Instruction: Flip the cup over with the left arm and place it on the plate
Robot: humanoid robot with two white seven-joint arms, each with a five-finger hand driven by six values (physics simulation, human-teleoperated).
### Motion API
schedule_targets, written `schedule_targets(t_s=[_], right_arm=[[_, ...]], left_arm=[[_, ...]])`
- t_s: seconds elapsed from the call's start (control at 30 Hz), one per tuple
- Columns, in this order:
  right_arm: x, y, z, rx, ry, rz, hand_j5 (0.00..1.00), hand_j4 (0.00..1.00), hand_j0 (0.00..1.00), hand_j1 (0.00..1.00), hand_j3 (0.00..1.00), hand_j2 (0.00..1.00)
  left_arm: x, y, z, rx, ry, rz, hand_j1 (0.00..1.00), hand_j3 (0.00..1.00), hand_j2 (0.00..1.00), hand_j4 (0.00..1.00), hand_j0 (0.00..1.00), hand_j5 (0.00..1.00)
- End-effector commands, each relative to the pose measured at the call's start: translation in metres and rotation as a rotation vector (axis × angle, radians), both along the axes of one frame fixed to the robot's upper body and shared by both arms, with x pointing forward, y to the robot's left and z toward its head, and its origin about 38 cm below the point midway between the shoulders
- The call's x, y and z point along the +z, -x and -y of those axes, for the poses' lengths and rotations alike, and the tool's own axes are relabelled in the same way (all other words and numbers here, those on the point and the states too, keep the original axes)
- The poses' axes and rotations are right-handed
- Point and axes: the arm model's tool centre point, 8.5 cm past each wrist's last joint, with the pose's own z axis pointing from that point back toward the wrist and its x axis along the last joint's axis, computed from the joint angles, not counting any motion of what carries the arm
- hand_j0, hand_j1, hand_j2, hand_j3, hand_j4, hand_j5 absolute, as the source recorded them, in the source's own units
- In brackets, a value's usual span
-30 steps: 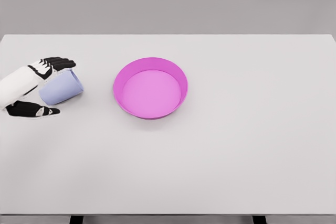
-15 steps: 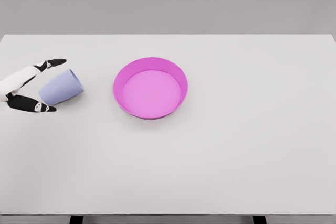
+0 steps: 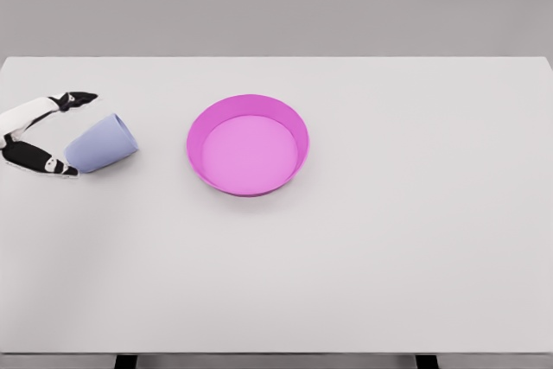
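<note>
A: Status?

B: Cup [image 3: 102, 145] lies on its side near the worktop's [image 3: 389, 257] left edge, mouth toward the plate [image 3: 248, 145], base toward that edge. My left hand [image 3: 39, 131] is at that same edge, fingers spread wide, holding nothing. One fingertip sits just beside the cup's base; I can't tell whether it touches. Right arm isn't in view.

A: Plate?

B: Pink, shallow, just left of worktop centre, well apart from the cup. Nothing in it.

A: How will the cup handle?

B: Looks like light, stiff plastic with a smooth tapered wall, so I'd expect it to roll or skid if nudged side-on. Best hold, I think: fingers over the top of the wall, thumb under, nearer the base than the rim. That leaves wrist room to turn it upright.

A: Risk?

B: A push at the base would just shove it away.
</note>
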Motion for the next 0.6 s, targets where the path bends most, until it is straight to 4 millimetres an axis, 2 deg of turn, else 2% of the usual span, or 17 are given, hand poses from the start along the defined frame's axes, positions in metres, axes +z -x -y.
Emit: schedule_targets(t_s=[0.0,0.17,0.4,0.57], right_arm=[[0.0,0.0,0.0,0.0,-0.001,0.001,1.0,1.0,1.0,1.0,1.0,1.0],[0.0,0.0,0.0,0.0,-0.001,0.001,1.0,1.0,1.0,1.0,1.0,1.0],[0.0,0.0,0.0,0.0,-0.001,0.001,1.0,1.0,1.0,1.0,1.0,1.0],[0.0,0.0,0.0,0.0,0.001,0.001,1.0,1.0,1.0,1.0,1.0,1.0]], left_arm=[[-0.006,-0.001,-0.002,0.049,0.02,-0.04,1.0,1.0,1.0,1.0,1.0,1.0],[-0.003,-0.009,0.0,0.077,0.052,-0.042,1.0,1.0,1.0,1.0,1.0,1.0],[-0.012,-0.017,0.023,0.064,0.059,-0.1,1.0,1.0,1.0,1.0,1.0,1.0],[-0.009,-0.021,0.022,0.087,0.058,-0.11,1.0,1.0,1.0,1.0,1.0,1.0]])
